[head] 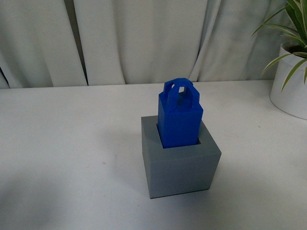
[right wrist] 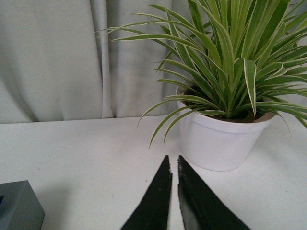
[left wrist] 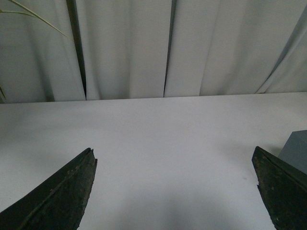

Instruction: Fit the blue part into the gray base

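Observation:
The blue part [head: 179, 117] stands upright in the square recess of the gray base [head: 180, 160] at the middle of the white table, its loop handle on top. Neither arm shows in the front view. My left gripper [left wrist: 175, 158] is open and empty over bare table; a corner of the gray base [left wrist: 296, 149] shows beside one finger. My right gripper [right wrist: 173, 165] is shut and empty, its tips almost touching; a corner of the gray base [right wrist: 19, 211] shows at the edge of its view.
A white pot with a striped green plant [head: 293, 76] stands at the table's back right; it is close ahead of my right gripper in the right wrist view [right wrist: 220, 139]. White curtains [head: 144, 38] hang behind the table.

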Available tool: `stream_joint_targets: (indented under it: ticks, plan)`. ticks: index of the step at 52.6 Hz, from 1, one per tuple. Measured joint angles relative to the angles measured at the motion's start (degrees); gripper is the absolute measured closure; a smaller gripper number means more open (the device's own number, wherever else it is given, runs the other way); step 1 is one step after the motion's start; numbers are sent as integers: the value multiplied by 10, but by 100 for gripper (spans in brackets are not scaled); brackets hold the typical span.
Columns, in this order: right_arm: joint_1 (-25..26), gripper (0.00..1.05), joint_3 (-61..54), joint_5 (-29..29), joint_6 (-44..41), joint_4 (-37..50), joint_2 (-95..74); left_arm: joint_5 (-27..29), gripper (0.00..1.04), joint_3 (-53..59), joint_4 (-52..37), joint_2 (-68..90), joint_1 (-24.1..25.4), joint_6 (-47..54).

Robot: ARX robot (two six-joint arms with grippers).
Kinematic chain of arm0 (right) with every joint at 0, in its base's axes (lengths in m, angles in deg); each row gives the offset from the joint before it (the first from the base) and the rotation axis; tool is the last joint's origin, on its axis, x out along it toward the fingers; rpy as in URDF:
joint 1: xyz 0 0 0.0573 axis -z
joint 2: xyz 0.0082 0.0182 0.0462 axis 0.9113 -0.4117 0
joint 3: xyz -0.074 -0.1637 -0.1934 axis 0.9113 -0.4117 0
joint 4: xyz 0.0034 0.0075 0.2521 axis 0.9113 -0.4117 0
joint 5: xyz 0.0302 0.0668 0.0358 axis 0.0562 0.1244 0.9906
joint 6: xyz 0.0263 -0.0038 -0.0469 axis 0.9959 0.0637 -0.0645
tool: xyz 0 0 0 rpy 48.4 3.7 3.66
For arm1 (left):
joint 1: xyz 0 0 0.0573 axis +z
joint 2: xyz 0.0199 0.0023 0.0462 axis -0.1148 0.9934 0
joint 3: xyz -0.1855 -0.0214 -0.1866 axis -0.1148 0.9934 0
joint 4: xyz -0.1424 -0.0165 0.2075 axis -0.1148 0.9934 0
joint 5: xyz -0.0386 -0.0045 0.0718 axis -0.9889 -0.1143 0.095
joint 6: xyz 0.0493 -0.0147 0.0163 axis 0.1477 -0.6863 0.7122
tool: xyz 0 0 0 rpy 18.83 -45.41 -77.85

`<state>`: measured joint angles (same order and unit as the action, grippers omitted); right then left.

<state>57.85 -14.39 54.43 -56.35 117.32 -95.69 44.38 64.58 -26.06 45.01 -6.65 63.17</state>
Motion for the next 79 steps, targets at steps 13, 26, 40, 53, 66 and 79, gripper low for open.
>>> stream_joint_targets:
  ticks: [13, 26, 40, 53, 66, 79]
  plan:
    - [26, 103, -49, 20, 3, -16, 66, 0, 6, 0, 0, 0, 0, 0]
    - [77, 103, -80, 71, 4, -49, 130, 0, 6, 0, 0, 0, 0, 0]
    - [77, 103, -101, 74, 4, -97, 202, 0, 6, 0, 0, 0, 0, 0]
    - [77, 103, -126, 75, 4, -132, 267, 0, 6, 0, 0, 0, 0, 0]
    - [77, 103, -126, 75, 4, -183, 318, 0, 6, 0, 0, 0, 0, 0]
    - [77, 103, -126, 75, 4, -222, 359, 0, 6, 0, 0, 0, 0, 0]
